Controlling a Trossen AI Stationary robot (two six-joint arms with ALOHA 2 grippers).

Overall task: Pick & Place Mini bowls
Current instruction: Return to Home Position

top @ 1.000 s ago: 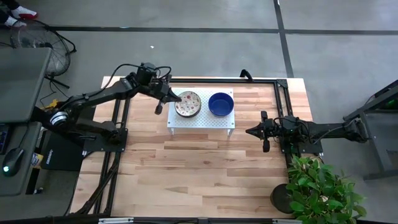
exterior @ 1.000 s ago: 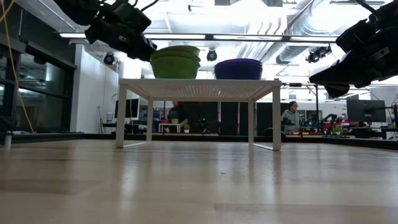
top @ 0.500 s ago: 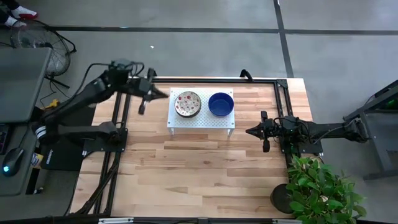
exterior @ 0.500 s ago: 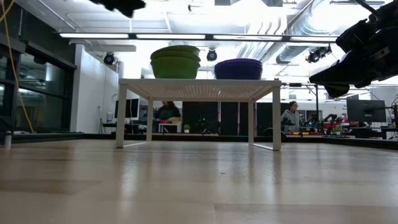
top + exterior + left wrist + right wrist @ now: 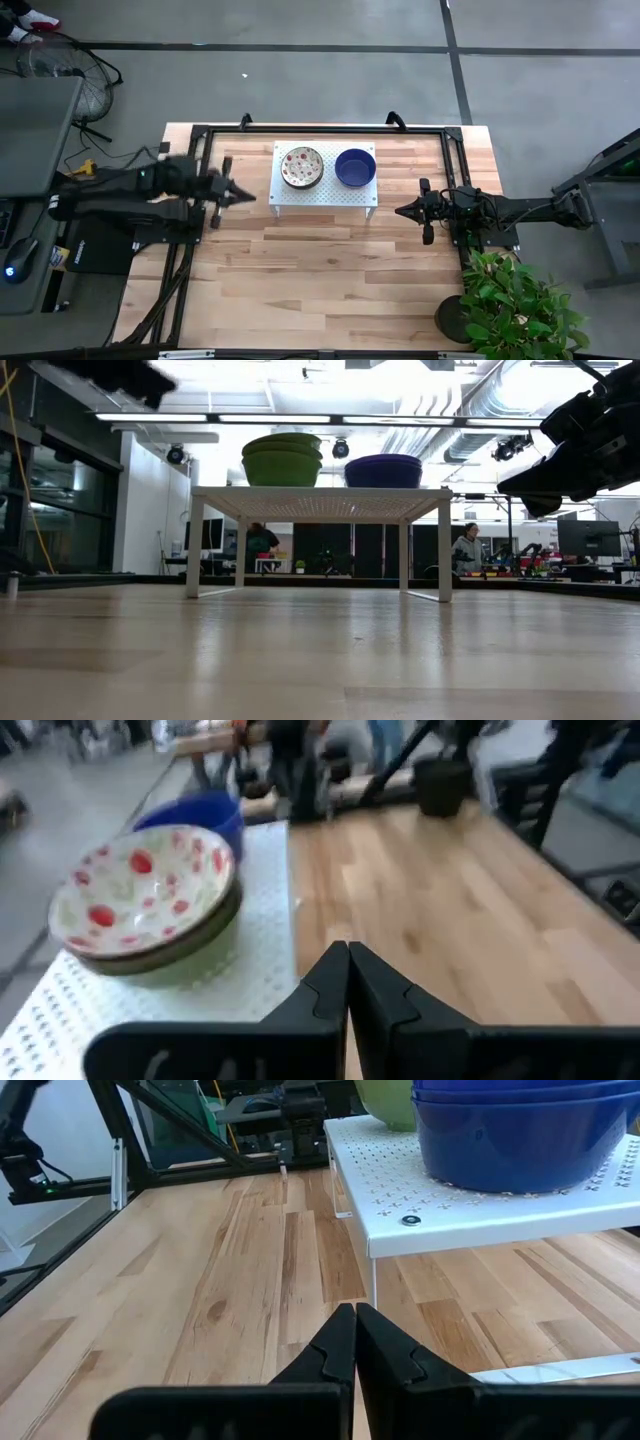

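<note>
Two stacks of mini bowls stand on the white perforated rack [image 5: 322,190]. One is speckled cream inside and green outside [image 5: 302,166] [image 5: 282,458] [image 5: 145,895]. The other is deep blue [image 5: 355,167] [image 5: 384,470] [image 5: 520,1130]. My left gripper [image 5: 243,194] [image 5: 347,965] is shut and empty, hovering left of the rack and pointing at it. My right gripper [image 5: 400,211] [image 5: 353,1325] is also shut and empty, to the right of the rack near its near-right leg, above the table.
A black frame [image 5: 452,150] runs along the far edge and both sides of the wooden table [image 5: 320,280]. A potted plant [image 5: 510,300] stands at the near right corner. Bare wood stretches in front of the rack. People show far off in the room behind.
My left arm has pulled away from the speckled bowl stack, moving first toward the table's left edge and then toward the near edge. Its gripper now sits left of the rack, over the left part of the table. The bowls and my right arm have stayed still.
</note>
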